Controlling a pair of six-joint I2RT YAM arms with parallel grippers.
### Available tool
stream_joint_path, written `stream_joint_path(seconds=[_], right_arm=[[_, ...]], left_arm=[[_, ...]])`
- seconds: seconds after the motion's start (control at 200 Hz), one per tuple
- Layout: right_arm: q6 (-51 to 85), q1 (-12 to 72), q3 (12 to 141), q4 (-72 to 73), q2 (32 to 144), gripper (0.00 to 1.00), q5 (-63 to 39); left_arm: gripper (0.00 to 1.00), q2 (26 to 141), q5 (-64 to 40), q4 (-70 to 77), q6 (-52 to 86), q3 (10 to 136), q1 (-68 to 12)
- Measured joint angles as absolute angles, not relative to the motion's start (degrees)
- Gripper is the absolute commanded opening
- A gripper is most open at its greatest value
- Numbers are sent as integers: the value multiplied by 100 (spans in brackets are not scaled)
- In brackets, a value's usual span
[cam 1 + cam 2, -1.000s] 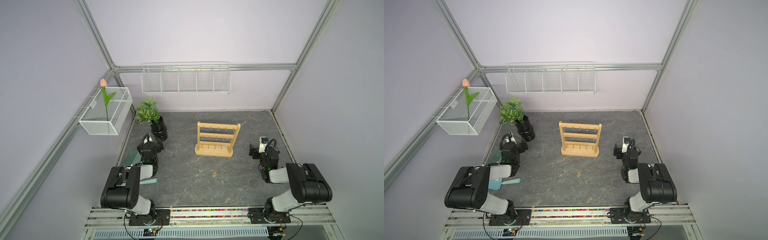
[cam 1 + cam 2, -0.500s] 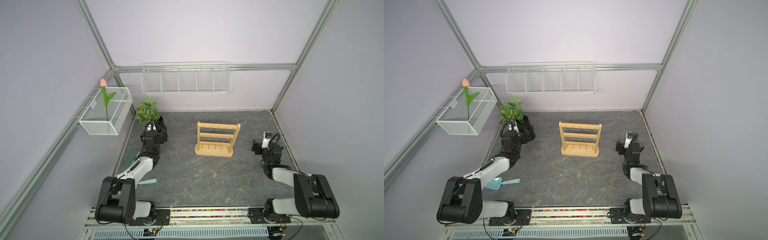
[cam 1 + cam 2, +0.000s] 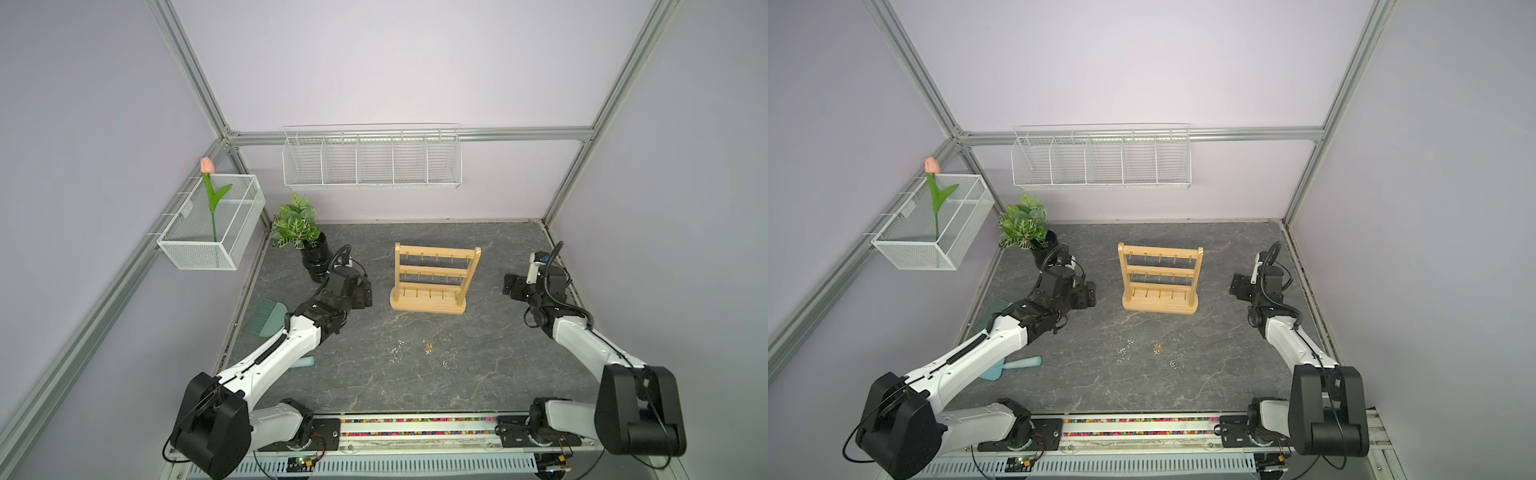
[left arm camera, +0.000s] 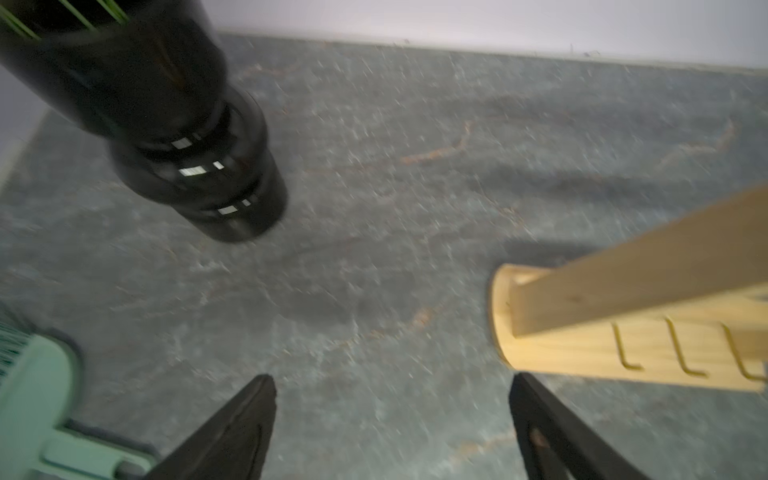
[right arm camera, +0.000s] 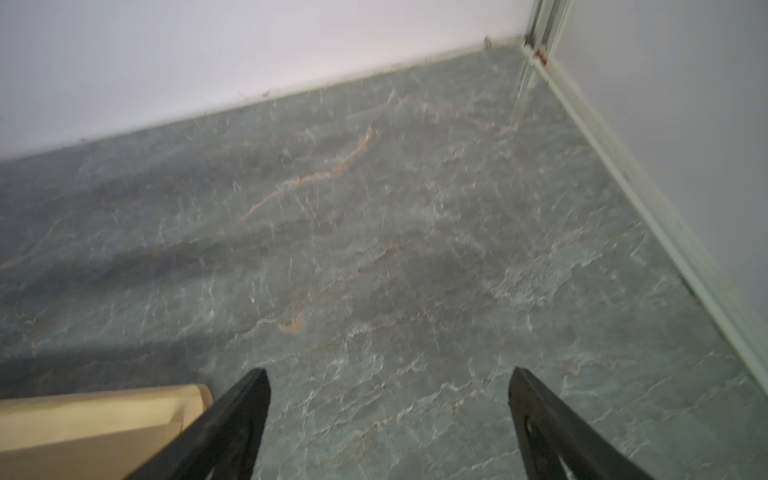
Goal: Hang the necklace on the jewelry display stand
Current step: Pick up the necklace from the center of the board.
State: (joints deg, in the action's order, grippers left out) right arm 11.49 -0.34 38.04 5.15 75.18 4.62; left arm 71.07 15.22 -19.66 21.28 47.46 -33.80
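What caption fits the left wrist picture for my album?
Open left hand above the grey table, facing a black pot and the wooden jewelry stand.

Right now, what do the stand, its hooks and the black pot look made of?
The jewelry display stand: light wood, matte and apparently unvarnished; faint grain shows in the left wrist view.
Its hooks: thin gold-coloured wire, probably metal; plating or solid brass cannot be told.
The black pot: glossy, with sharp light reflections on its ribbed base; plastic or glazed ceramic, unclear which.
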Motion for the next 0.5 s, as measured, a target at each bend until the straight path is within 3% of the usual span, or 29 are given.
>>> stream_joint_path(seconds=[0.315,0.5], right_arm=[[1527,134,4123,-410,7887,99,423],[1612,134,4158,-622,7852,99,423]], left_arm=[[66,8071,906,-2493,2851,4556,-5100],[52,8927,711,-2526,2818,4759,-5395]])
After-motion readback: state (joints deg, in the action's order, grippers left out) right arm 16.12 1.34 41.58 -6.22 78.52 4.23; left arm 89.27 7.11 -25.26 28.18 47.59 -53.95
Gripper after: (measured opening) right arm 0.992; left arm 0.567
